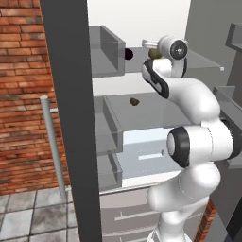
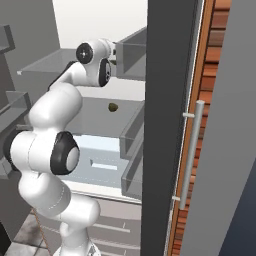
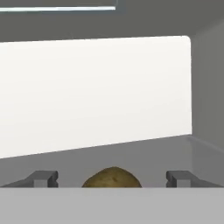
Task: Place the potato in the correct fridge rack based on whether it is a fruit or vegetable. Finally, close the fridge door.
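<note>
Claw [image 3: 112, 178] is spread wide inside the fridge at upper-shelf level, fingertips [image 3: 43, 178] well apart either side of the potato [image 3: 112, 178], not gripping it. Potato sits on the fridge rack [image 1: 203, 60]. Smaller dark-olive item [image 1: 134, 101] lies on the lower shelf; near-black item [image 1: 128, 54] farther left. Fridge door [image 1: 71, 118] open.

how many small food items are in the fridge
3: a potato between the hand's fingers over the upper rack, a near-black one beside it, an olive one on the lower shelf. Others may be hidden.

Brick wall [image 1: 21, 94]; white drawer [image 1: 142, 156]; dark item [image 1: 128, 54]; olive item [image 1: 134, 100].
</note>
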